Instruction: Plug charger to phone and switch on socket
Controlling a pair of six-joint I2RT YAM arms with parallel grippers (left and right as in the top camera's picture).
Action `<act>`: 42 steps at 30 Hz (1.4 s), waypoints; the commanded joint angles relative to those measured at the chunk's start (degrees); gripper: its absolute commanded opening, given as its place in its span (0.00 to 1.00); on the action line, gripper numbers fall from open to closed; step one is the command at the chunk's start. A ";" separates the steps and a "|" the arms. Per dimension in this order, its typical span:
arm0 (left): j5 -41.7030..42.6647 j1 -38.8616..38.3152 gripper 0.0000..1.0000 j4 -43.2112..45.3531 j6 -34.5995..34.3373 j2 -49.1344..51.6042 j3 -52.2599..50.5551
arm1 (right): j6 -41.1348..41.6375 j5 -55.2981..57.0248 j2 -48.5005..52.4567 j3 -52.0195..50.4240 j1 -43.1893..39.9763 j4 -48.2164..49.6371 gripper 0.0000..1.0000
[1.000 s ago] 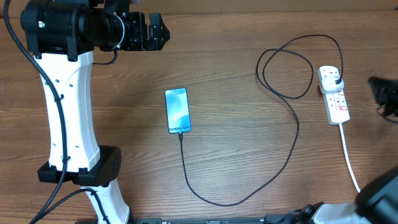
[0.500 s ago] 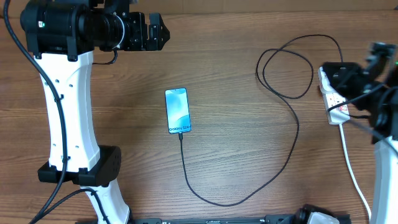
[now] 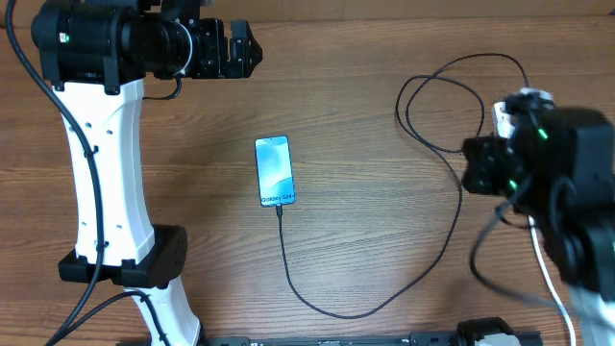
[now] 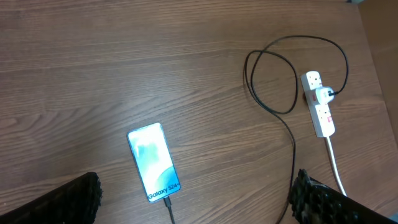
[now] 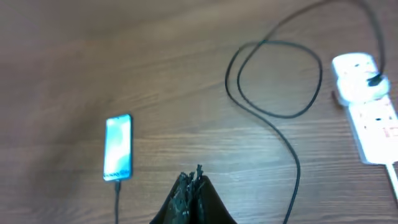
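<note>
The phone [image 3: 274, 171] lies face up mid-table, screen lit, "Galaxy" text at its near end; it also shows in the left wrist view [image 4: 153, 163] and right wrist view [image 5: 118, 147]. The thin black charger cable [image 3: 452, 221] is plugged into the phone's near end, loops right and runs up to the socket [image 4: 318, 113], where its plug sits. In the overhead view only the far tip of the socket [image 3: 502, 113] shows; my blurred right arm covers the rest. My right gripper [image 5: 193, 177] is shut and empty, high above the table. My left gripper [image 4: 199, 208] is open and empty, high at the back left [image 3: 245, 48].
The socket's thick white cord [image 4: 334, 165] runs toward the front right edge. The cable forms a loop [image 3: 442, 111] left of the socket. The left arm's white column and black base [image 3: 125, 259] stand at the left.
My right arm has swept in from the right edge, over the socket, and now hangs blurred above it. The left arm, phone and cable have not moved.
</note>
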 commanded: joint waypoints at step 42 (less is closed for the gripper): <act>-0.37 -0.24 1.00 -0.11 0.66 0.42 0.46 | 1.90 6.08 -40.39 -40.02 -0.70 26.03 1.00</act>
